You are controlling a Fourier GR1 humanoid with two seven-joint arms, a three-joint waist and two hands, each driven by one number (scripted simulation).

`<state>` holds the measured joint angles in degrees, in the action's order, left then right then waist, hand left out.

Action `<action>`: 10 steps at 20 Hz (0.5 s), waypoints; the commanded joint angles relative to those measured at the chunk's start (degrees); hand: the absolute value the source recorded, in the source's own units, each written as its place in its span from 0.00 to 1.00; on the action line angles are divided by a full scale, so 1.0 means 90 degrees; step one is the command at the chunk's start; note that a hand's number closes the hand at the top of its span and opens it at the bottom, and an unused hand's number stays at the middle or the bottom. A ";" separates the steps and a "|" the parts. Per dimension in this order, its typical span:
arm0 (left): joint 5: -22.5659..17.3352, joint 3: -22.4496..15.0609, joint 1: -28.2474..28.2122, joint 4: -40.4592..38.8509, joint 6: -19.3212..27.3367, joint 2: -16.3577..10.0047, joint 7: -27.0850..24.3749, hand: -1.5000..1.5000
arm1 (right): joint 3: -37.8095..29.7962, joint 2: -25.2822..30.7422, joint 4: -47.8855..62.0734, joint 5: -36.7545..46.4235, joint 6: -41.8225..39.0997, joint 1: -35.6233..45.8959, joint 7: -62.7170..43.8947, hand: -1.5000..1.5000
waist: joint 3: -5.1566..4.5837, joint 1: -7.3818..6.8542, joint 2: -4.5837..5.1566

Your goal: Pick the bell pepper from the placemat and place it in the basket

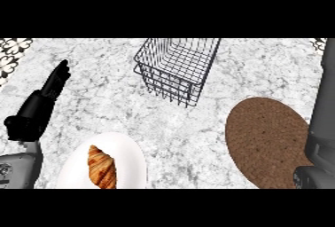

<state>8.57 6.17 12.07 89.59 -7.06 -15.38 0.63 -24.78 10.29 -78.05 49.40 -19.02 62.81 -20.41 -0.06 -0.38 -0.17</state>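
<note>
The left hand (42, 99) rests open at the left edge of the head view, its fingers straight and pointing up and away, holding nothing. Just below and right of it lies a white plate (127, 148) with a croissant (102, 167) on it. Further out, near the far middle of the marble counter (196, 128), stands a black wire basket (165, 84), tilted in the view. A round brown placemat (268, 142) lies to the right, well apart from the basket. Only the grey right forearm (325, 106) shows along the right edge; its hand is out of view. The bell pepper is nowhere visible, so I cannot tell where it is.
</note>
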 commanded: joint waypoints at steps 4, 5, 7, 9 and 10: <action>-0.0031 0.0010 0.0157 -0.0060 -0.0079 0.0016 -0.0015 0.50 | 0.0387 -0.0307 0.1045 -0.0033 0.0056 0.1505 -0.1150 1.00 | 0.0001 -0.0066 0.0025; 0.0068 -0.0043 0.0022 0.0030 -0.0020 0.0030 -0.0092 0.50 | 0.0548 -0.0629 0.1422 0.0180 0.0372 0.1581 -0.1255 1.00 | -0.0002 -0.0142 0.0041; 0.0150 -0.0074 0.0232 -0.0112 0.0090 0.0122 -0.0009 0.50 | 0.0533 -0.0632 0.1847 0.0150 0.0652 0.1671 -0.1214 1.00 | 0.0001 -0.0081 0.0046; 0.0110 -0.0059 0.0150 0.0075 0.0005 0.0059 0.0152 0.50 | 0.0354 -0.0364 0.2254 -0.0091 0.0341 0.2014 -0.1316 1.00 | 0.0003 -0.0086 0.0033; -0.0115 0.0172 0.0009 -0.0065 -0.0230 -0.0145 -0.0154 0.50 | 0.0391 -0.0406 0.2544 0.0023 0.0616 0.1970 -0.1229 1.00 | 0.0001 -0.0117 0.0048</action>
<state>9.03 6.14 13.74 88.89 -7.21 -15.11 0.70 -21.31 6.67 -61.95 49.68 -15.44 77.75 -30.41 -0.08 -1.14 0.17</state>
